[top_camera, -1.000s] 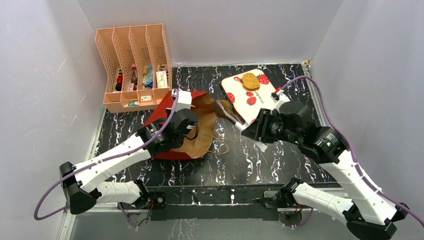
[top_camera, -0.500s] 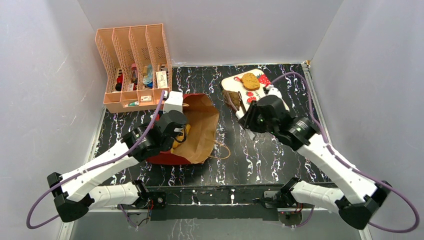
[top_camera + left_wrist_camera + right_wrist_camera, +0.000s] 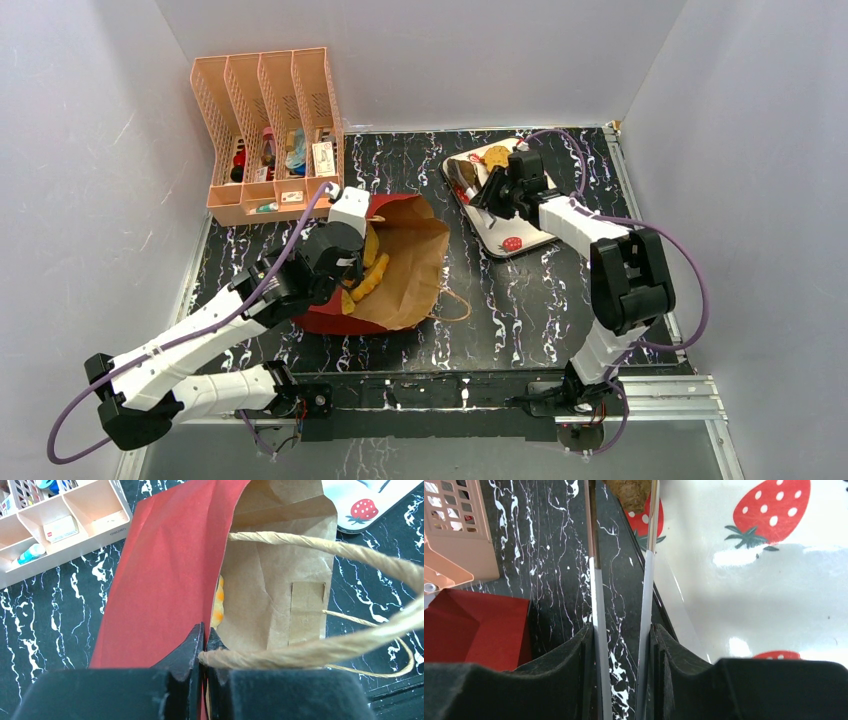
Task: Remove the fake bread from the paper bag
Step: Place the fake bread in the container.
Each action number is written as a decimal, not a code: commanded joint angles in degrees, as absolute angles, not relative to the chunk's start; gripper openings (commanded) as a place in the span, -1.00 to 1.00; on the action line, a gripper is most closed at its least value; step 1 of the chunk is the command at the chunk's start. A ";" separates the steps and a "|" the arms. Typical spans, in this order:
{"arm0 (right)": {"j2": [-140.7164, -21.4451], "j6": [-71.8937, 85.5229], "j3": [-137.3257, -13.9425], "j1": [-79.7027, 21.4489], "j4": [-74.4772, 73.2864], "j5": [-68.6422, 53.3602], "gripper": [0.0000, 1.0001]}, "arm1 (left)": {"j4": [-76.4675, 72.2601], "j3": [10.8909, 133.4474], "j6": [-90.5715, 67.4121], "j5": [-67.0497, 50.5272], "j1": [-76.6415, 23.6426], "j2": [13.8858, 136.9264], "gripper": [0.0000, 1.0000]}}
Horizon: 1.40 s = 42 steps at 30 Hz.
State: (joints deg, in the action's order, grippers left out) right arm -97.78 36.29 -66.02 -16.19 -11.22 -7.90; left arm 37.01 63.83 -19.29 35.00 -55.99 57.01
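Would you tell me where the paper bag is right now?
In the top view, the paper bag sits left of centre, in front of the peach organiser and left of the strawberry tray, its rim pinched by the left pincer.

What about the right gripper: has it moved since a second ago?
Yes. The right gripper went down to the strawberry tray.

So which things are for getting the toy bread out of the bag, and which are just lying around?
For the job: glossy red paper bag, pinched by the left tool; yellow-orange toy bread inside it; tan toy bread on the white strawberry tray; dark brown toy bread between the long metal tongs in the right tool.
Just lying about: peach slotted plastic organiser.
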 commanded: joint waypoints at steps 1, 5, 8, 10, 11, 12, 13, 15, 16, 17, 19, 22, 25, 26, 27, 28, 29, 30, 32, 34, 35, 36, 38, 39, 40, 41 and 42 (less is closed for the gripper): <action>-101.22 36.81 -69.49 -12.56 -1.50 -11.48 -0.91 | 36.30 67.74 -17.67 33.96 -56.08 57.01 -1.00; -101.73 37.57 -68.36 -11.11 -1.82 -11.96 -0.64 | 35.73 67.70 -17.53 34.01 -56.09 57.06 -1.00; -101.23 37.95 -67.21 -10.41 -1.82 -12.18 -0.52 | 35.42 67.50 -17.48 33.93 -56.09 57.35 -1.00; -100.95 37.90 -66.64 -10.11 -1.86 -12.57 -0.48 | 35.17 67.33 -17.45 33.93 -56.09 57.46 -1.00; -100.84 37.88 -66.43 -9.98 -1.85 -12.88 -0.46 | 35.05 67.26 -17.49 33.93 -56.08 57.43 -1.00; -100.73 37.88 -66.29 -9.87 -1.91 -13.13 -0.43 | 34.86 67.14 -17.53 33.93 -56.07 57.34 -1.00; -100.65 37.79 -66.15 -9.76 -2.00 -13.33 -0.42 | 34.79 66.95 -17.62 33.99 -56.07 57.33 -1.00; -100.41 37.73 -65.87 -9.73 -2.09 -13.64 -0.36 | 34.65 66.73 -17.79 33.94 -56.08 57.23 -1.00; -100.38 37.67 -65.77 -9.68 -2.08 -13.89 -0.33 | 34.64 66.65 -17.88 33.93 -56.07 57.28 -1.00; -100.29 37.64 -65.75 -9.65 -2.14 -14.15 -0.29 | 34.63 66.56 -17.97 33.90 -56.10 57.23 -1.00; -100.22 37.52 -65.83 -9.66 -2.47 -14.40 -0.25 | 34.57 66.45 -18.10 34.00 -56.08 57.10 -1.00; -100.13 37.31 -65.70 -9.66 -2.93 -14.73 -0.16 | 34.61 66.33 -18.35 34.17 -56.07 56.92 -1.00; -98.77 37.01 -65.53 -9.56 -3.54 -14.64 -0.14 | 34.67 66.36 -18.61 34.28 -56.08 56.65 -1.00; -98.14 36.93 -65.29 -9.58 -3.64 -14.60 -0.14 | 34.63 66.43 -18.70 34.33 -56.11 56.64 -1.00; -97.77 36.81 -65.10 -9.58 -3.73 -14.59 -0.14 | 34.65 66.49 -18.72 34.36 -56.08 56.58 -1.00; -97.55 36.71 -64.93 -9.58 -3.93 -14.59 -0.14 | 34.71 66.52 -18.80 34.39 -56.14 56.61 -1.00; -97.38 36.61 -64.81 -9.58 -4.34 -14.48 -0.14 | 34.64 66.60 -18.81 34.44 -56.10 56.65 -1.00; -97.20 36.43 -64.67 -9.58 -4.90 -14.36 -0.14 | 34.65 66.68 -18.87 34.45 -56.08 56.66 -1.00; -96.64 36.28 -64.31 -9.53 -5.87 -14.35 -0.14 | 34.60 66.86 -18.90 34.38 -56.07 56.79 -1.00; -95.40 36.14 -64.06 -9.58 -7.08 -14.42 -0.14 | 34.61 67.10 -18.90 34.45 -56.08 56.93 -1.00; -94.45 36.17 -63.62 -9.57 -7.44 -14.22 -0.14 | 34.61 67.21 -18.90 34.51 -56.09 56.95 -1.00; -93.70 36.22 -63.14 -9.57 -7.61 -13.85 -0.14 | 34.53 67.30 -18.89 34.54 -56.10 57.04 -1.00; -92.70 35.77 -62.42 -9.58 -8.45 -13.18 -0.14 | 34.24 67.32 -18.90 34.53 -56.10 57.06 -1.00; -92.88 35.39 -62.47 -9.54 -9.14 -12.99 -0.14 | 34.12 67.25 -18.90 34.54 -56.10 57.06 -1.00; -93.02 35.03 -62.74 -9.53 -10.16 -12.73 -0.14 | 33.96 67.17 -18.90 34.50 -56.09 57.04 -1.00; -92.95 34.72 -62.91 -9.54 -11.06 -12.63 -0.14 | 33.72 67.15 -18.97 34.46 -56.11 57.10 -1.00; -92.60 34.56 -62.70 -9.55 -11.37 -12.65 -0.14 | 33.64 67.15 -18.98 34.41 -56.09 57.17 -1.00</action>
State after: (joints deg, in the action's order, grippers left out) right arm -95.59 36.25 -62.19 -9.96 -10.66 -13.96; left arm 36.23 65.28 -18.63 34.02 -55.99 57.69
